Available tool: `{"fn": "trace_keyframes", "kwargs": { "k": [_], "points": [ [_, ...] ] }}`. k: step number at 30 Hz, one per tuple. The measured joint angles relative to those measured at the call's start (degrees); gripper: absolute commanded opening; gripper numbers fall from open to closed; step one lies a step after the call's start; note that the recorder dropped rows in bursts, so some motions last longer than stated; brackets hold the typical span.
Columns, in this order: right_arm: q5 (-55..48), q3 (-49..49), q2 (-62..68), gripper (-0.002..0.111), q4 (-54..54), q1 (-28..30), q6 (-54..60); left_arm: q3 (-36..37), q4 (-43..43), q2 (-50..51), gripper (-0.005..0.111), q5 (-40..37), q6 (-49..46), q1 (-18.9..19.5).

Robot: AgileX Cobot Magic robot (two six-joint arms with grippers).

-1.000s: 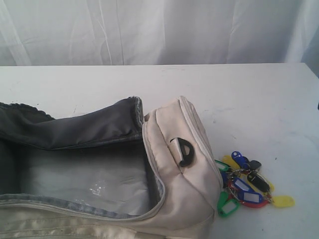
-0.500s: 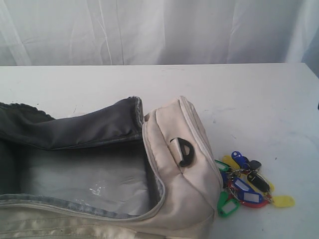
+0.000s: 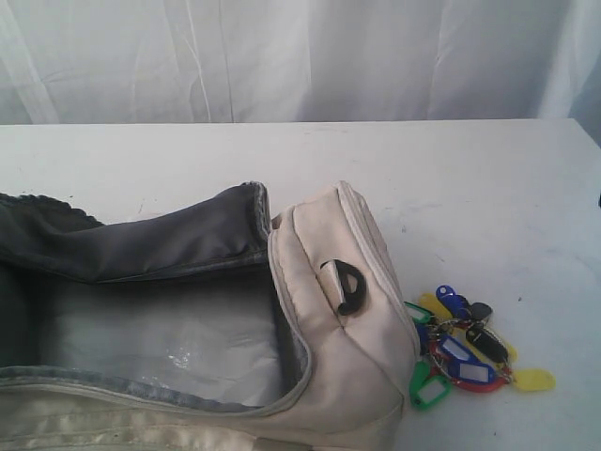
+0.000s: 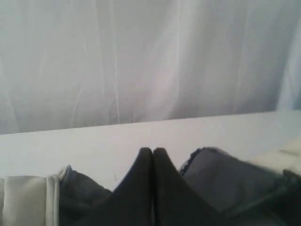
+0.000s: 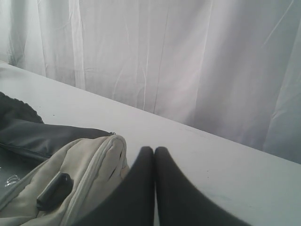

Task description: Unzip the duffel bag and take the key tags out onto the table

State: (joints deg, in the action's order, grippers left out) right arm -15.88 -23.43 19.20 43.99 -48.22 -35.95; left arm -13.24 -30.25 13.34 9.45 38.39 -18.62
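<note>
The duffel bag point(image 3: 347, 376) lay on the white table point(image 3: 470, 178) with its top wide open. It was a big cream bag, and it ran off the left and bottom edges of the exterior view. Its long flap was folded back, so the dark grey lining point(image 3: 160, 244) showed. Inside the bag there was only the lining and a pale grey floor. One small shiny crinkle point(image 3: 178, 355) sat on that floor, and I could not tell what it was. A grey zipper point(image 3: 258, 202) ran along the edge of the flap. A black D-ring point(image 3: 347, 287) hung on the end of the bag.

The key tags point(image 3: 460, 352) were out of the bag and lay on the table. They sat in a bunch just beside the right end of the bag, and the green one touched it. There were red, blue, green, yellow and black tags, joined by metal rings.

The left gripper point(image 4: 153, 150) was closed tight, with its two dark fingers pressed flat together and nothing held. It hung above the open bag. The right gripper point(image 5: 154, 149) was pressed closed the same way and held nothing. It was up above the end of the bag with the D-ring. A white curtain point(image 3: 300, 56) hung behind the table
</note>
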Motion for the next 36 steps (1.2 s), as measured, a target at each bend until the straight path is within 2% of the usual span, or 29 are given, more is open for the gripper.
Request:
{"fn": "trace_keyframes", "kwargs": {
  "k": [2, 9, 11, 17, 21, 26, 28, 36],
  "points": [
    [0.0, 0.0, 0.0, 0.0, 0.0, 0.0, 0.0, 1.4, 1.9, 0.0, 0.0, -0.2, -3.9, 0.0],
    [0.0, 0.0, 0.0, 0.0, 0.0, 0.0, 0.0, 6.4, 4.0, 0.0, 0.0, -4.5, -6.0, 0.0],
    [0.0, 0.0, 0.0, 0.0, 0.0, 0.0, 0.0, 8.4, 8.3, 0.0, 0.0, -4.7, -8.6, 0.0],
    [0.0, 0.0, 0.0, 0.0, 0.0, 0.0, 0.0, 12.7, 32.9, 0.0, 0.0, -4.5, -33.9, 0.0],
    [0.0, 0.0, 0.0, 0.0, 0.0, 0.0, 0.0, 12.7, 38.6, -0.8, 0.0, -6.2, -45.1, 0.0],
    [0.0, 0.0, 0.0, 0.0, 0.0, 0.0, 0.0, 12.7, 39.2, -9.7, 0.0, -17.4, -48.1, 0.0],
    [0.0, 0.0, 0.0, 0.0, 0.0, 0.0, 0.0, 12.7, 39.2, -12.6, 0.0, -19.6, -48.5, 0.0],
    [0.0, 0.0, 0.0, 0.0, 0.0, 0.0, 0.0, 12.7, 39.4, -13.1, 0.0, -21.0, -43.2, 1.2]
  ]
}}
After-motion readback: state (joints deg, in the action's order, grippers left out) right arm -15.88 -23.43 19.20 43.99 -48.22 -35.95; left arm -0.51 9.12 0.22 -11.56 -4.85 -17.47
